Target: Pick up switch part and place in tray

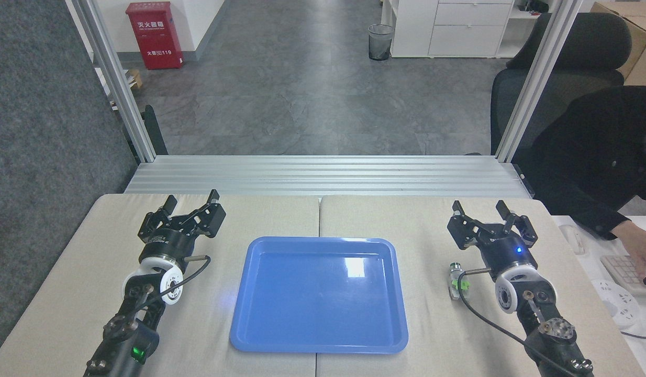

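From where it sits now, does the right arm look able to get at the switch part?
Probably yes. The switch part lies on the table between the tray and the right arm, with nothing on it. The right gripper, open, sits beyond it and would have to draw back.

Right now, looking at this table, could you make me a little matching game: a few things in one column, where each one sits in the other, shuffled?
Things:
1. tray
2. switch part
3. left end effector
4. right end effector

Places:
A. open, above the table's far left
B. middle of the table, nothing in it
C. open, above the table's far right
D. on the table, between the tray and the right arm

Pairs: 1-B, 2-D, 3-A, 4-C
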Action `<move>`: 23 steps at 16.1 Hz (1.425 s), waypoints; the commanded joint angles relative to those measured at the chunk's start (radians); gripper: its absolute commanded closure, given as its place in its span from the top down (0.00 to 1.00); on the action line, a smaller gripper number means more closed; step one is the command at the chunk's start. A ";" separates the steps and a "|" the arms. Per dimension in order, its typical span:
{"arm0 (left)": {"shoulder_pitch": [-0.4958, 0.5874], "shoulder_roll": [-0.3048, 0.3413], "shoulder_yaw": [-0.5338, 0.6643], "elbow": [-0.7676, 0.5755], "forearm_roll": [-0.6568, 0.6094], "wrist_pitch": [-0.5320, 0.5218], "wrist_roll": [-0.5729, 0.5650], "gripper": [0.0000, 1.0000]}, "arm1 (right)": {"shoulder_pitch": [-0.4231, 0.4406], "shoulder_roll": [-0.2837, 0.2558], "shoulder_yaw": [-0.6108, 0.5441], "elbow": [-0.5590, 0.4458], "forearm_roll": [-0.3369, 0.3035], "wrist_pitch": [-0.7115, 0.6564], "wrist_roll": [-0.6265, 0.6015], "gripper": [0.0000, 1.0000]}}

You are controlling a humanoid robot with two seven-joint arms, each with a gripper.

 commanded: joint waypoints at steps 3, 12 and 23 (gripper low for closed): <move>0.000 0.000 -0.001 0.000 0.000 0.000 0.001 1.00 | 0.000 -0.011 -0.013 -0.001 0.000 0.000 -0.001 0.98; 0.000 0.000 0.000 0.000 0.000 0.000 0.001 1.00 | 0.002 -0.006 -0.013 -0.001 0.000 0.001 -0.006 0.98; 0.000 0.000 -0.001 0.000 0.000 0.000 0.001 1.00 | 0.000 -0.008 -0.013 -0.001 0.000 0.001 -0.007 0.98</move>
